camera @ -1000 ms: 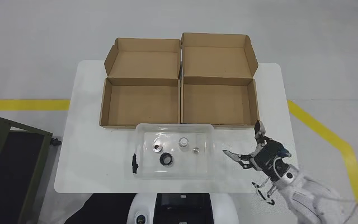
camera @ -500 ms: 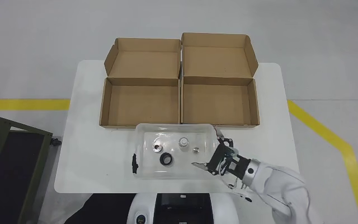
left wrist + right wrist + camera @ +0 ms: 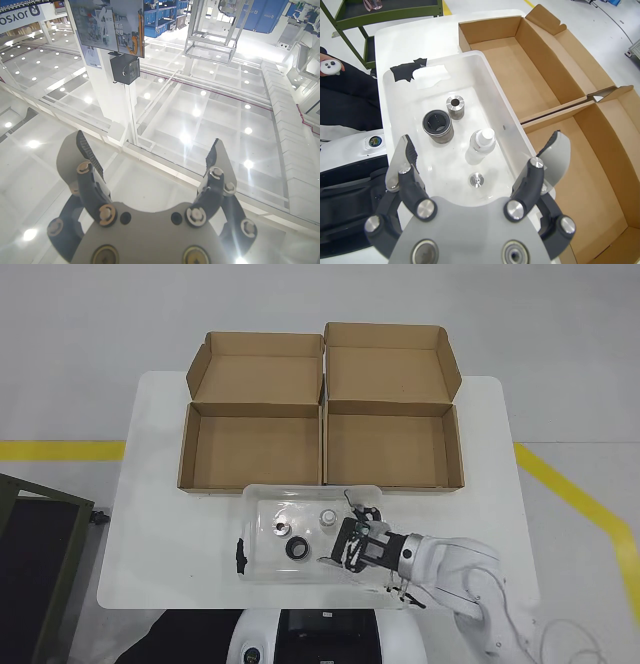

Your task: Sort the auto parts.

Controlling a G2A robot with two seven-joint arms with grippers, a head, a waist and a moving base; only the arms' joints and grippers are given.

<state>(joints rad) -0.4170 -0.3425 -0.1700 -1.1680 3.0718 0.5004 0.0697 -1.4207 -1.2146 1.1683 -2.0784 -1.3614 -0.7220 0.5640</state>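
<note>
Right claw point(image 3: 482, 137) gapes over glossy plastic tub point(image 3: 500, 100); left claw point(image 3: 147, 137) likewise spread.

Upside-down lettering stands on a white banner point(image 3: 17, 15) and on a blue panel point(image 3: 260, 15). A hanging screen point(image 3: 107, 25) carries characters. The label print on the small white bottle point(image 3: 481, 146) is too small to read.

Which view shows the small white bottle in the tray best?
The right wrist view: the white bottle sits close and unobstructed in the clear tray. The top view gives it as a small speck; the left wrist view faces the ceiling.
</note>
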